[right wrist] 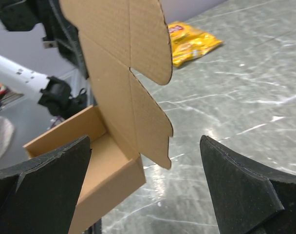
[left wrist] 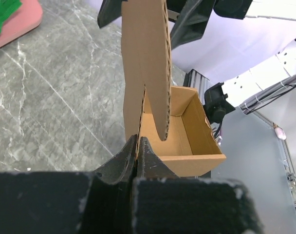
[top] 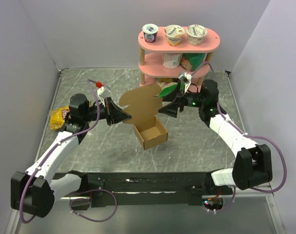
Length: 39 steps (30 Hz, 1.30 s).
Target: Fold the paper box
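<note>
I am seeing the left fingers (left wrist: 132,157) pinching the upright lid flap of the paper box (top: 149,132), which is held in the air above the bench (top: 201,144) with its tray opening upward. The right fingers (right wrist: 50,175) are spread wide, facing that flap without touching it.

Matt brown corrugated cardbd paper box (top: 140,105), glossy grey marbled table (top: 196,144).

Left gripper (left wrist: 138,146) pinched on paper box (left wrist: 147,73) flap edge; flap upright, open tray beyond.
</note>
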{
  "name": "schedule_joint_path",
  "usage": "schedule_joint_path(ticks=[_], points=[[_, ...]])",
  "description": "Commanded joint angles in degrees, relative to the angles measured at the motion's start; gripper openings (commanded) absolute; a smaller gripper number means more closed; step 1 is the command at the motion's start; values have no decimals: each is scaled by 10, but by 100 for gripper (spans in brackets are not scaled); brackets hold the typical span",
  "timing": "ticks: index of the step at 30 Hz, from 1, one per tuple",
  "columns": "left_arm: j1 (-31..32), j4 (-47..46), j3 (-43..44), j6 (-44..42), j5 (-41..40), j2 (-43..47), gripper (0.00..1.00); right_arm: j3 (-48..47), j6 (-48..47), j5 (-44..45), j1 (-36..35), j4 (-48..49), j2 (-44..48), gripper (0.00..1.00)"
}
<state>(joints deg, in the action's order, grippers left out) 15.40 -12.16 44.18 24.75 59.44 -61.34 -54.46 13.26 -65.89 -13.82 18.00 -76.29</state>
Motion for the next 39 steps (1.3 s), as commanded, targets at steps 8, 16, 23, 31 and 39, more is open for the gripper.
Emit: schedule_joint_path(ticks=[8,16,23,31,39], points=[[-2,-43,-12,4,3,20,1,-5,31,43,-59,59,4,66],[-2,-5,-11,-18,-91,39,1,-6,-35,239,-103,-56,40,44],[-1,25,-7,-35,-116,40,1,12,-36,293,-122,-62,66,45],[2,19,-13,-25,-146,48,1,17,-19,306,-125,-59,69,16],[58,39,-20,18,-345,34,1,39,-18,457,-186,-42,86,0]])
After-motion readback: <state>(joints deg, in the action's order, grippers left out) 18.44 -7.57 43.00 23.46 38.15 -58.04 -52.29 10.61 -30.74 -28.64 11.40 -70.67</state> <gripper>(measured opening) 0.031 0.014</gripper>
